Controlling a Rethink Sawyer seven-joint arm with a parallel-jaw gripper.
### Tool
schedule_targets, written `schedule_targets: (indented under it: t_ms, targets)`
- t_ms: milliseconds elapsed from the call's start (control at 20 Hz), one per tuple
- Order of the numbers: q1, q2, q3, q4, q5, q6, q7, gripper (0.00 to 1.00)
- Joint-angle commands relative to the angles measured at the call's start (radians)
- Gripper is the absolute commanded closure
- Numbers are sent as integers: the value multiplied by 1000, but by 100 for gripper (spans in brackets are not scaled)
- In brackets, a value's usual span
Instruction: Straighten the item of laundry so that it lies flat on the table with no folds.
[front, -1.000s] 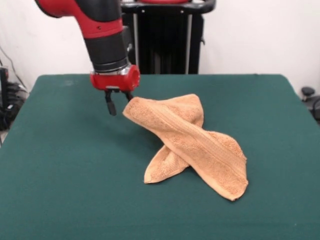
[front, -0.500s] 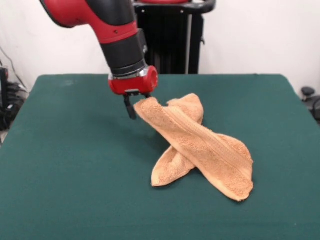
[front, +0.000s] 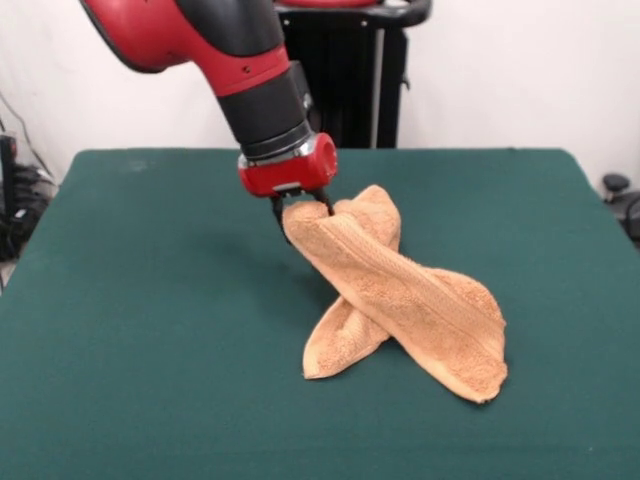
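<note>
Orange-tan terry towel (front: 400, 300) lies twisted near the middle of the green table (front: 140, 340), one folded strip crossing over another. The gripper (front: 300, 212) is clamped on the towel's upper end, holding that corner lifted off the cloth top. Behind the table's far edge stands a black frame (front: 345, 75) against a white wall (front: 510, 70).

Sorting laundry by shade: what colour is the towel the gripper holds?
Orange-tan towel, shown in the front view, held by the gripper.
</note>
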Motion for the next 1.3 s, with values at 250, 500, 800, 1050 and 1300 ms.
schedule_targets:
  t_ms: [250, 500, 800, 1050, 1300]
  targets:
    - [16, 30, 122, -13, -81, -6, 69, 0]
    - [20, 22, 125, -11, -94, 3, 85, 0]
    - [26, 8, 125, -18, -98, 25, 91, 0]
    - [27, -26, 120, 0, -117, 36, 76, 0]
    - [49, -119, 91, 18, -151, 92, 36, 0]
